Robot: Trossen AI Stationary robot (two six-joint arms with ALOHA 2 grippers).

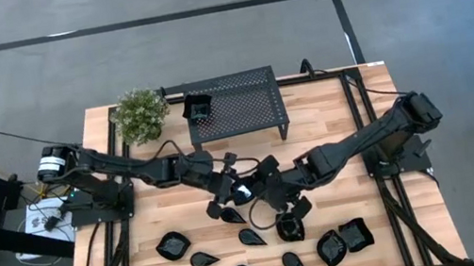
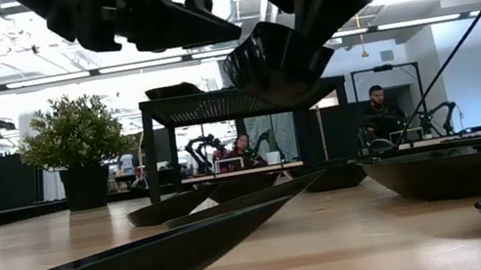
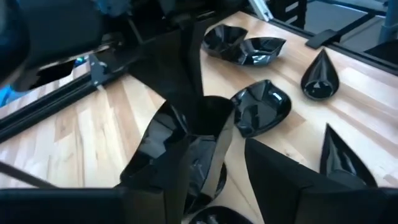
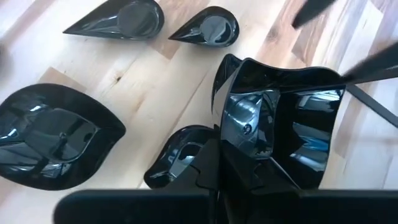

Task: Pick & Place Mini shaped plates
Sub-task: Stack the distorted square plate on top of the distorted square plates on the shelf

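Note:
My right gripper [image 1: 277, 193] [image 4: 239, 171] is shut on a squarish glossy black mini plate [image 4: 280, 112] [image 2: 273, 65], holding it in the air over the table's middle. My left gripper [image 1: 228, 195] [image 3: 217, 193] is open right next to that plate [image 3: 177, 146], which stands by one of its fingers. Several more mini plates rest bottom-down on the wood: teardrop ones [image 1: 252, 238] [image 1: 205, 259], a roundish one [image 1: 174, 246] and two touching ones [image 1: 342, 241]. Another squarish plate [image 1: 198, 109] sits on the black perforated stand [image 1: 247, 103]. My right gripper pinches the squarish plate by its rim [image 4: 249, 149], with one finger [image 4: 261, 177] on the hollow inner side and the other behind the wall. The fingers slant down from above. The plate is lifted clear and tilted on edge. My left gripper: whether a finger touches the plate, I cannot tell.
A potted plant [image 1: 140, 115] stands at the far left, beside the stand. Black rails [image 1: 361, 123] run along both sides of the wooden table. The plates lie scattered across the near half. People sit at desks in the room beyond [image 2: 376, 106].

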